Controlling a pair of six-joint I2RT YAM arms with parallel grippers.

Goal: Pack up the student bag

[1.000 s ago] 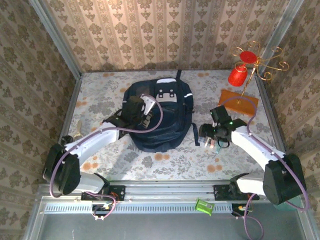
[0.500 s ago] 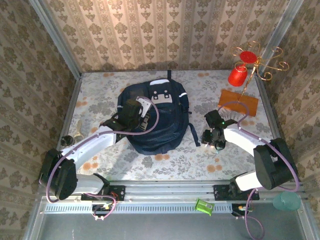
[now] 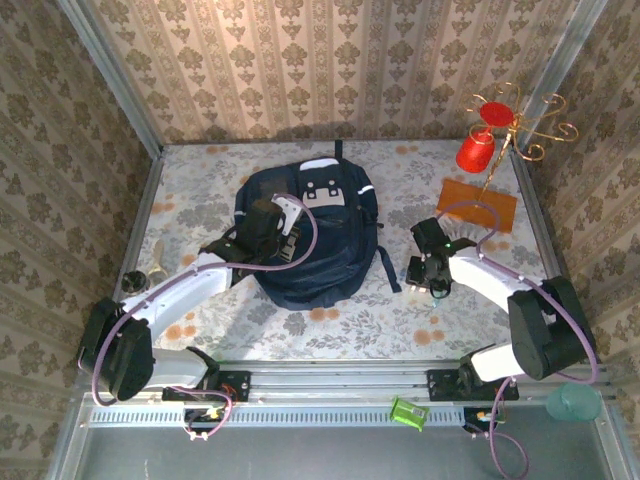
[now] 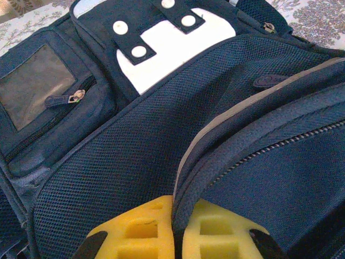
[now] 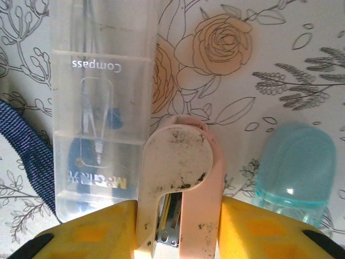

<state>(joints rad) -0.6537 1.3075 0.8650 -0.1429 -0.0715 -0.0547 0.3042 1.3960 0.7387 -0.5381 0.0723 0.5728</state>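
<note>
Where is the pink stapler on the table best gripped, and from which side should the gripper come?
Grip the pink stapler across its narrow body, behind the rounded head, coming down from above. It lies flat with long, parallel sides, and the compass case and teal container lie close on either side, so a sideways approach would likely hit them.

Bag (image 3: pixel 305 235) fills mid-table, its strap (image 5: pixel 27 151) reaching the compass case (image 5: pixel 99 118). Case and teal cap (image 5: pixel 294 167) hem the stapler (image 5: pixel 180 162) on both sides. Bare cloth (image 3: pixel 330 325) runs along the near edge. Board (image 3: pixel 477 203) and cup stand (image 3: pixel 514 122) block the far right corner.
</note>
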